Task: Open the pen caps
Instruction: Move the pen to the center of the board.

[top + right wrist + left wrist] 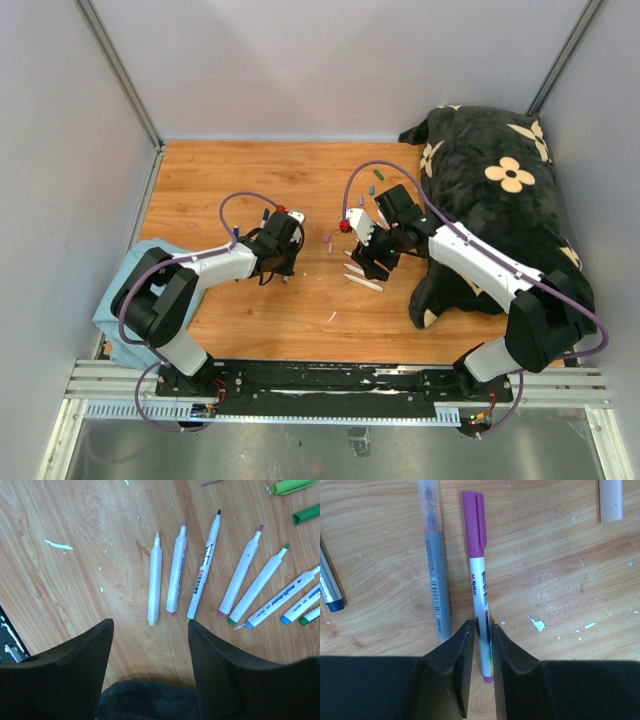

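In the left wrist view a white pen (pixel 479 587) with a purple pen cap (pixel 474 520) still on lies flat on the wooden table. My left gripper (pixel 482 627) is part open around its barrel near the tail end, a finger on each side. From above the left gripper (pixel 283 270) points down at the table's middle left. My right gripper (pixel 150 625) stands open above the wood with nothing between its fingers. Beyond it lie several uncapped pens (pixel 200 580) in a row. Two loose green pen caps (pixel 289 486) lie at the far right.
A grey pen (pixel 436 565) lies beside the purple-capped one, a blue-tipped pen (pixel 330 590) further left, and a white barrel (pixel 610 500) at the upper right. A black flower-patterned cushion (pixel 500 200) fills the right side. A blue cloth (pixel 115 300) lies at the left edge.
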Robot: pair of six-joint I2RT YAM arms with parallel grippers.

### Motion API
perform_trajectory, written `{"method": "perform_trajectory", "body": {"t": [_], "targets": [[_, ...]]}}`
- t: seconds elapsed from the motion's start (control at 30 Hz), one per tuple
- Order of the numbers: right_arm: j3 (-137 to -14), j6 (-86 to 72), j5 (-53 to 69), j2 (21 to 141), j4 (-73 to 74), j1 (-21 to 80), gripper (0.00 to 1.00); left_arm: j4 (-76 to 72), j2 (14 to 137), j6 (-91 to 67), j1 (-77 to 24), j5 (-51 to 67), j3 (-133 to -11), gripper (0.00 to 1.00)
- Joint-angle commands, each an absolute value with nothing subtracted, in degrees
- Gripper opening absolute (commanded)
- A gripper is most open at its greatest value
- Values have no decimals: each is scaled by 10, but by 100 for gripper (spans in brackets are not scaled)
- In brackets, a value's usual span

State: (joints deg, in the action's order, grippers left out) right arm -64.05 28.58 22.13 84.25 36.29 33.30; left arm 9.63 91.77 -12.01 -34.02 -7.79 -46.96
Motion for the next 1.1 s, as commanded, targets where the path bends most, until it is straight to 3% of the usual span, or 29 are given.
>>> {"method": "perform_trajectory", "body": {"t": [0.0, 0.47, 0.67, 1.07], "targets": [[-633, 294, 232, 840, 373, 324, 63, 97, 921, -127, -350, -76, -467, 26], [-633, 295, 235, 839, 373, 324, 63, 108, 934, -143, -363, -68, -471, 26], [-634, 294, 237, 838, 373, 324, 63, 109, 930, -153, -383, -65, -466, 18], [-633, 294, 240, 837, 373, 324, 63, 122, 908, -179, -433, -86, -442, 16]]}}
